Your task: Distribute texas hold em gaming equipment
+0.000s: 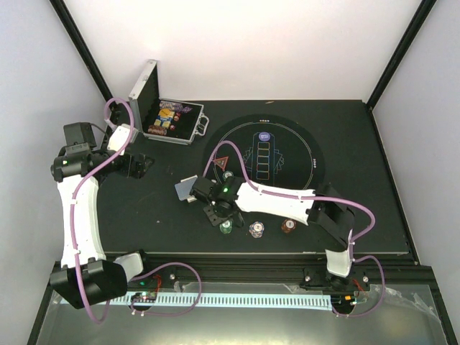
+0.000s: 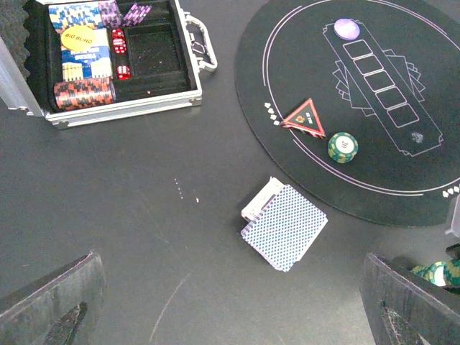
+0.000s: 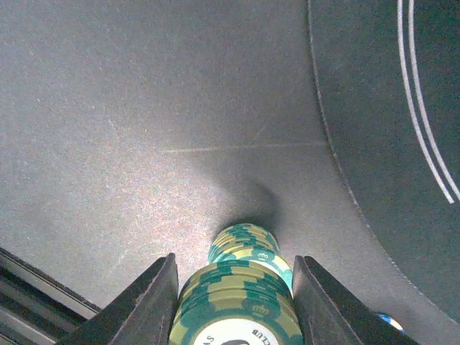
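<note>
Robot lab cell: white panel walls [image 1: 251, 50], black frame posts [image 1: 397, 54], arms [image 1: 277, 198] bolted to table [image 1: 151, 223].

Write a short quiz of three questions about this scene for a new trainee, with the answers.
1. True or false: the silver case is shut.
2. What does the right gripper grip? A. playing cards B. green chips C. a red triangle
3. What colour is the round button on the round mat?

Key: 1 false, its lid is open; 2 B; 3 purple.
</note>
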### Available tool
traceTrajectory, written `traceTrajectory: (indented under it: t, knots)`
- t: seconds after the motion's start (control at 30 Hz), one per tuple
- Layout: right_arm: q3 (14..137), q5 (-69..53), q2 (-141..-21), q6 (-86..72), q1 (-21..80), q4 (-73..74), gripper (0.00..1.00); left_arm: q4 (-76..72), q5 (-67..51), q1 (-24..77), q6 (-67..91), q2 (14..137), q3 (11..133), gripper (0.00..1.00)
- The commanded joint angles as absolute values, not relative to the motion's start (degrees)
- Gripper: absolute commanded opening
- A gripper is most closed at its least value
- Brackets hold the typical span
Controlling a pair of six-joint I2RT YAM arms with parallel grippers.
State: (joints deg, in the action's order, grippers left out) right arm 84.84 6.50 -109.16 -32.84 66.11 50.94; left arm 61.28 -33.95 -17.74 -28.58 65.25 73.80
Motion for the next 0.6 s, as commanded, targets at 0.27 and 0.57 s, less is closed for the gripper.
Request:
traceTrajectory:
  t: [0.27,0.57]
  knots:
    - [95.3,10.9,-108.8,-22.3,45.6,56.8,0.16,63.2,-36.1,-18.6,-29.4,64.4,76.4,0.99]
    - [118.4,10.8,-127.5,-18.8,28.5,59.5,0.13,63.0,-37.2,-18.8,-30.9,65.3,75.9,0.99]
